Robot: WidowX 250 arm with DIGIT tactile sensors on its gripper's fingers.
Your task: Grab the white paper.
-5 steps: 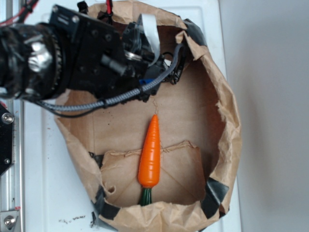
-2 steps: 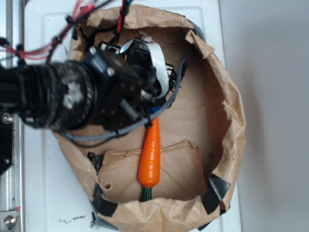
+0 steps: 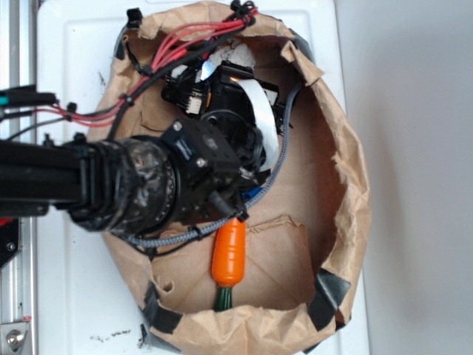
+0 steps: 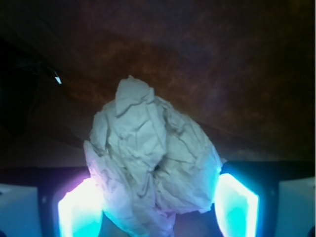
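In the wrist view the white paper (image 4: 153,163), a crumpled off-white wad with grey creases, fills the gap between my gripper's (image 4: 157,180) two glowing fingers. The left finger (image 4: 79,210) and the right finger (image 4: 237,202) stand on either side of the wad's lower half, right at its edges, and the jaws look open around it. In the exterior view my arm (image 3: 170,185) reaches down into the brown paper bag (image 3: 347,185) and covers the fingertips and part of the white paper.
An orange carrot (image 3: 229,255) with a green stem lies on the bag floor just below my arm. The bag's crumpled walls ring the space, with black tape at the corners. Red wires (image 3: 177,48) cross the bag's upper rim.
My arm has swung from the bag's upper left rim down over its middle and now covers the carrot's tip. The carrot has not moved.
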